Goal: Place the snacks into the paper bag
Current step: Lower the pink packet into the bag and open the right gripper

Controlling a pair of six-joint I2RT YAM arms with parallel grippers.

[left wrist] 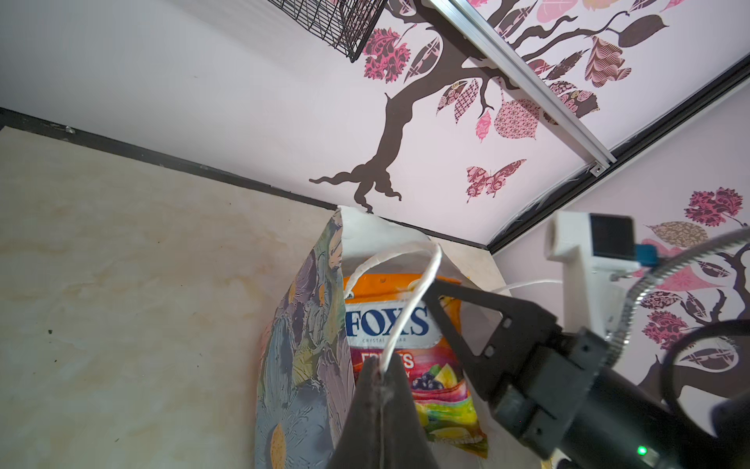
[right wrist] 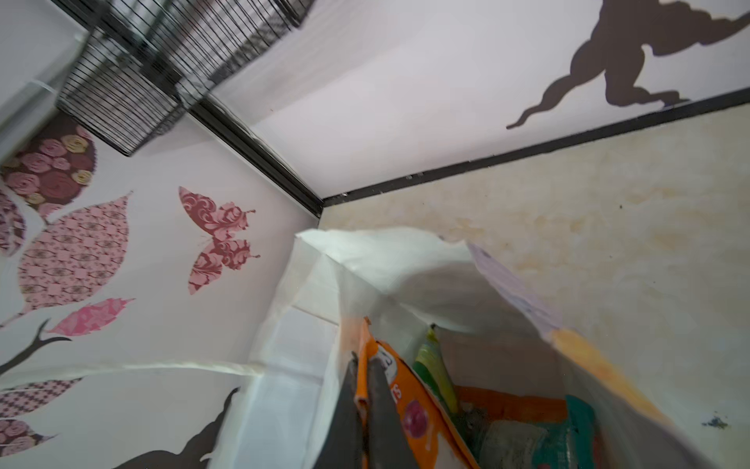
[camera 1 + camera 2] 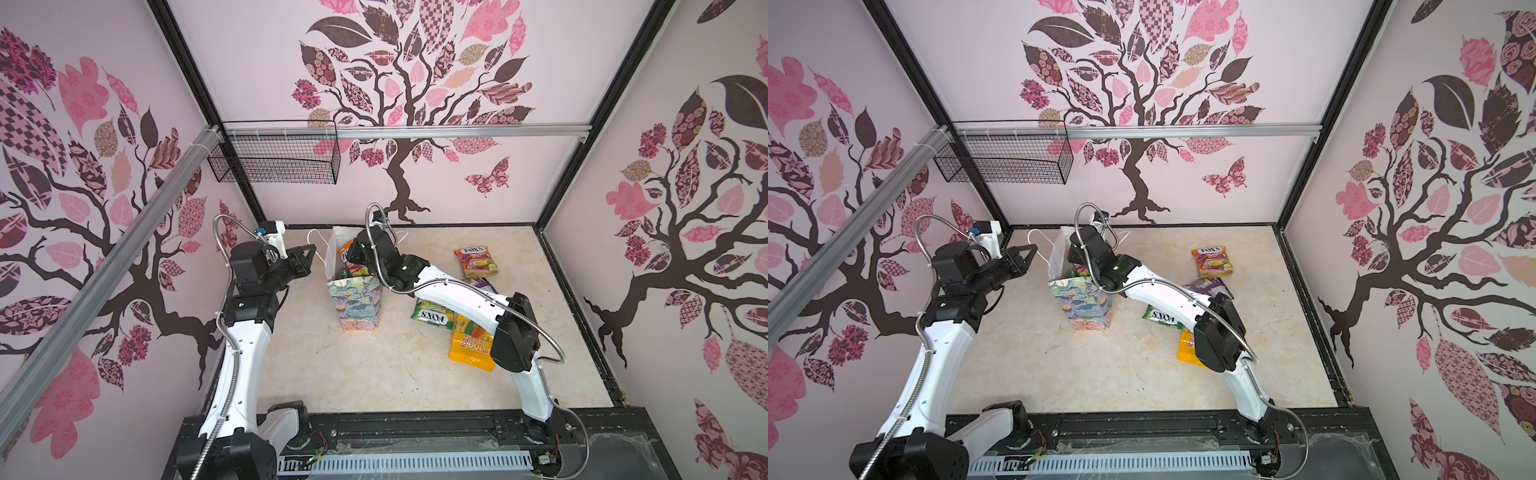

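**Four snacks [image 3: 432,316] outside the paper bag [image 3: 359,303]**

Stood upright: floral blue-green outside, white inside, with green packet [image 2: 434,365] and teal packet [image 2: 576,422] down in it. Clamped in right gripper [image 2: 364,361] inside the bag's mouth: held orange packet [image 1: 406,325], glossy, printed FOX'S. Pinched shut in left gripper [image 1: 381,369], just left of the bag: white cord handle [image 1: 436,260]. Lay right of the bag: loose orange packet [image 3: 476,262] and green FOX'S packet [image 3: 432,316], both lettered FOX'S, plus purple packet [image 3: 484,284] and yellow packet [image 3: 471,345].

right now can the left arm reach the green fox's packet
Probably not: the left claw is shut on the paper bag's cord handle, and the green packet lies beyond the bag, by the right arm.
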